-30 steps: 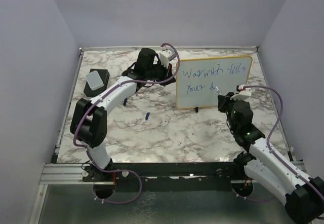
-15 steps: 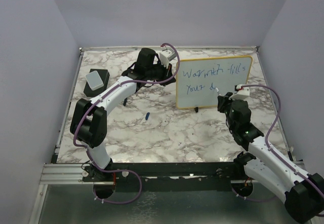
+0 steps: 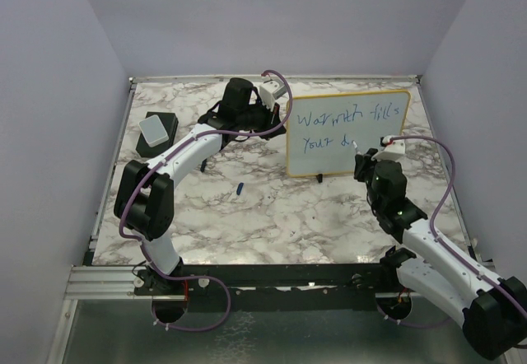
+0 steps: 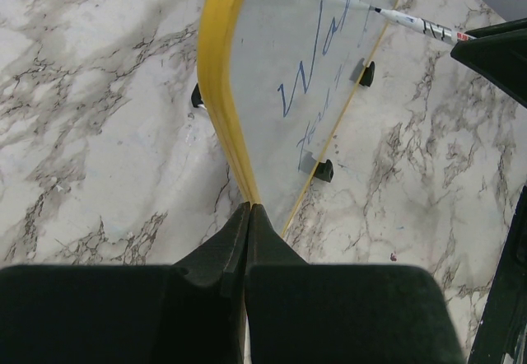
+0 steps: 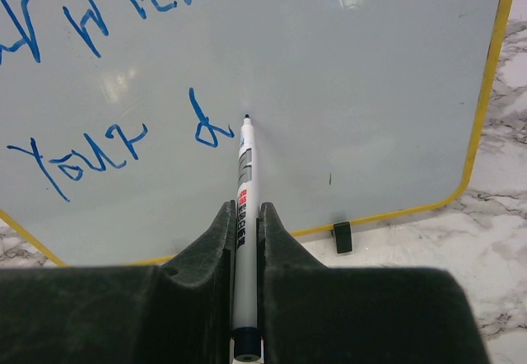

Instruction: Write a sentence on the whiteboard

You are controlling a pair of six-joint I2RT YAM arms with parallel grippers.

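Even, bright light; soft glare spots on the whiteboard [image 5: 370,92]; all sharp.

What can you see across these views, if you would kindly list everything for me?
whiteboard: one, white with a yellow frame, standing right of centre toward the back of the table
sentence: one, blue, two lines on the whiteboard, so far "Warmth fills / Your d"
marker: one, white barrel, tip pointing at the board just right of the "d"
eraser: one, black with a grey top, far left of the table
cap: one, small and blue, probably the marker's, lying mid-table
table: one, white-grey marble
left fingers: two, black, shut on the whiteboard's left frame edge
right fingers: two, black, shut on the marker
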